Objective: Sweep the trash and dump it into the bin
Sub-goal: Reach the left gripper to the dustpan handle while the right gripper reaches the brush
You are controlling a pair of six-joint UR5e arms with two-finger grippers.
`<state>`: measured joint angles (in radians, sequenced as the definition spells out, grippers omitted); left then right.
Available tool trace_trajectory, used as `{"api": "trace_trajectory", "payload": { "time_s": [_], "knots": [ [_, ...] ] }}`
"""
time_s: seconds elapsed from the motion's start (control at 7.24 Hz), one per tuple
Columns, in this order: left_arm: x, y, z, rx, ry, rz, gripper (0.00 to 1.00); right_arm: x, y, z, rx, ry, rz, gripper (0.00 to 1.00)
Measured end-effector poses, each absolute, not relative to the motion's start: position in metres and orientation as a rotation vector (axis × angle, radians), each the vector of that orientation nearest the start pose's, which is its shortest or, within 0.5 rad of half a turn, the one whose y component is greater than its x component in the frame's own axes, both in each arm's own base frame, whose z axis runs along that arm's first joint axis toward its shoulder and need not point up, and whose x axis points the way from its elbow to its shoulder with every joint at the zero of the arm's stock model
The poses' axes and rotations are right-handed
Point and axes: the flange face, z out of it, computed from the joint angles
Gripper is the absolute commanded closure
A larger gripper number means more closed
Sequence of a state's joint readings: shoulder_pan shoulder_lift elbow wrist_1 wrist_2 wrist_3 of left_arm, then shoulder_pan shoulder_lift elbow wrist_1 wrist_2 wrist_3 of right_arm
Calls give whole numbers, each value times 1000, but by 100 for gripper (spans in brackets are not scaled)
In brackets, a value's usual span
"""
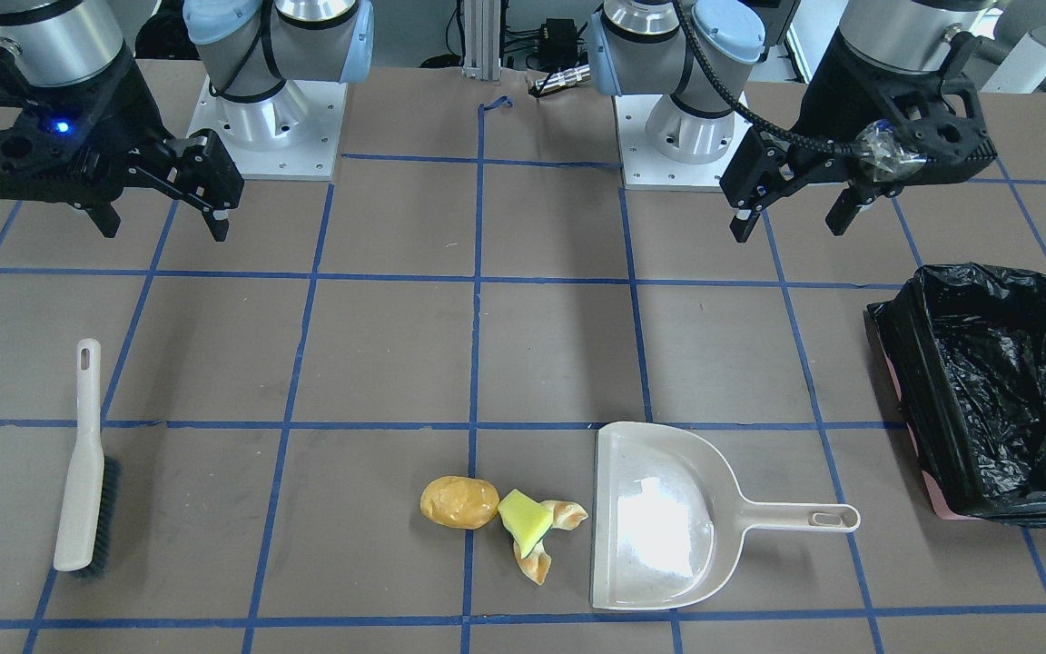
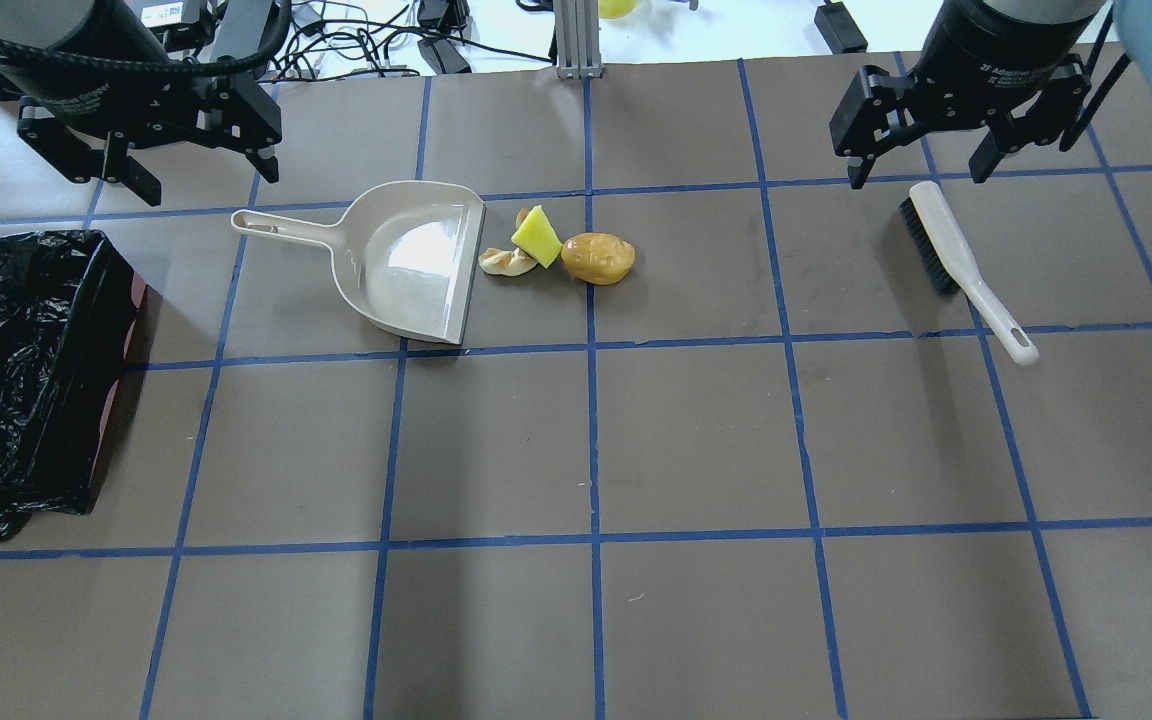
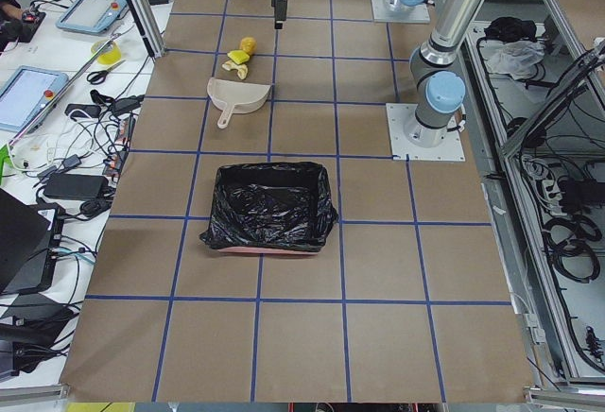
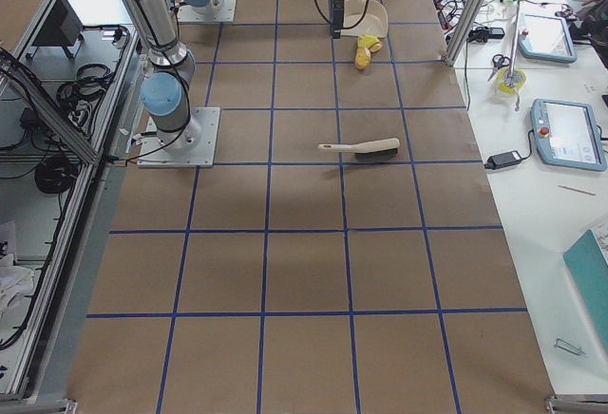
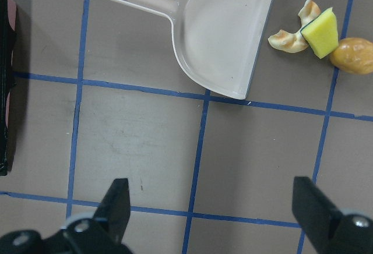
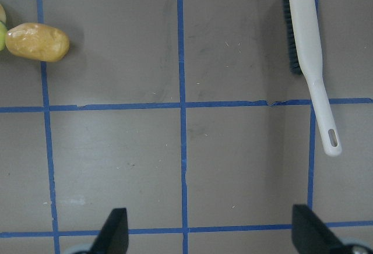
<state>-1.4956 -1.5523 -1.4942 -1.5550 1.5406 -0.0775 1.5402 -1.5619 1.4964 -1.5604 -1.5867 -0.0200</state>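
The trash lies together on the table: a golden-brown potato-like lump (image 2: 597, 258), a yellow-green wedge (image 2: 536, 237) and tan bread-like pieces (image 2: 508, 262), right at the mouth of the beige dustpan (image 2: 416, 262). The black-bagged bin (image 2: 16, 380) stands at the table's left end, with its pink base edge showing. My left gripper (image 2: 206, 180) is open and empty, raised near the dustpan handle. My right gripper (image 2: 918, 172) is open and empty, raised near the handle end of the white brush (image 2: 956, 262). The left wrist view shows the dustpan (image 5: 224, 32) and wedge (image 5: 323, 32); the right wrist view shows the brush (image 6: 309, 38).
The brown table has a blue tape grid (image 2: 591, 350). Both arm bases (image 1: 269, 118) are bolted along the robot's side. Cables and tablets (image 3: 90, 10) lie on the white bench beyond the table's far edge.
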Motion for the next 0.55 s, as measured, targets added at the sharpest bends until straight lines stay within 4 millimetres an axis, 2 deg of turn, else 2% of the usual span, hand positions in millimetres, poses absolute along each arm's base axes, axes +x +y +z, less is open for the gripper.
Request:
{"api": "trace_trajectory", "payload": {
  "time_s": [0.14, 0.28, 0.55],
  "knots": [
    [-101, -503, 536, -232, 3157, -175, 5, 116, -503, 519, 15, 3157, -89, 0],
    [-105, -504, 534, -219, 3155, -177, 0, 116, -503, 517, 8, 3159, -96, 0],
    [-107, -507, 530, -191, 3156, -176, 0, 117, -503, 517, 2, 3158, -103, 0]
  ]
}}
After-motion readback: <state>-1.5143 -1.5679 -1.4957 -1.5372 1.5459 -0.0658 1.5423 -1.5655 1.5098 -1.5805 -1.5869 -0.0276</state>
